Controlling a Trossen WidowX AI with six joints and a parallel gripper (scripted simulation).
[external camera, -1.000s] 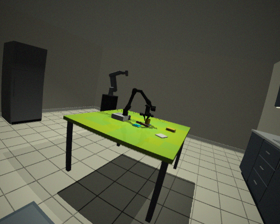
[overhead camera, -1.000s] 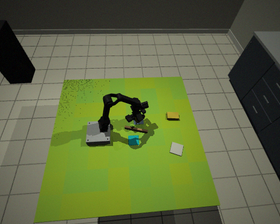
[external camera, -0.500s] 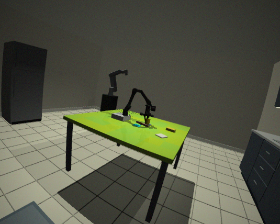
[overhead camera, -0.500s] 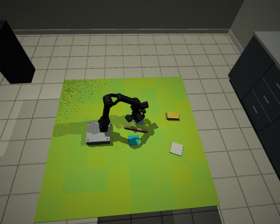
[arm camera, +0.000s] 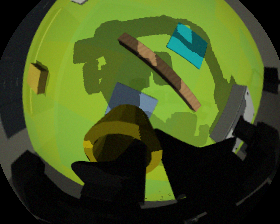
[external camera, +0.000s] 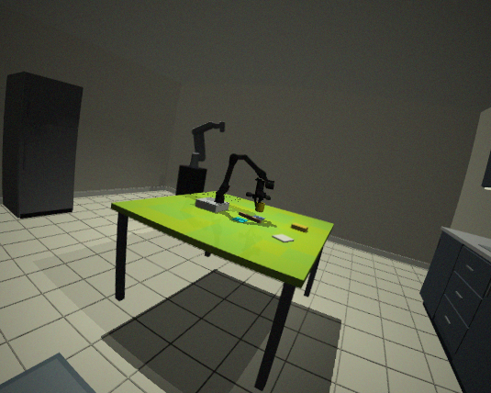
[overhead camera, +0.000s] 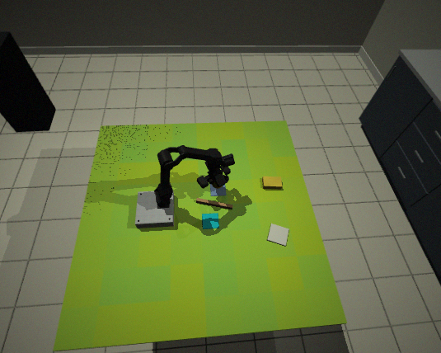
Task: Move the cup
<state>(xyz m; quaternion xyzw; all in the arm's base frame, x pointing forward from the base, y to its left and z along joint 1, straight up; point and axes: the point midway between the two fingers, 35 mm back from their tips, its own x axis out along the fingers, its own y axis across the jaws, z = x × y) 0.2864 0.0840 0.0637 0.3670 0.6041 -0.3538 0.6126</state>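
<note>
The yellow cup (arm camera: 118, 141) is clamped in the end effector (arm camera: 134, 163), jaws narrow on its wall. In the exterior view the cup (external camera: 259, 207) is seen hanging just above the green counter (external camera: 240, 252). The grey-blue pad (arm camera: 132, 99) is seen directly under and beside the cup, whether touching cannot be told. A brown stick (overhead camera: 213, 203) is laid between that pad and a teal pad (overhead camera: 210, 221). A white pad (overhead camera: 278, 234) and a yellow block (overhead camera: 272, 181) are placed well apart, farther from the arm's base (overhead camera: 155, 210). Marbles are not discernible.
</note>
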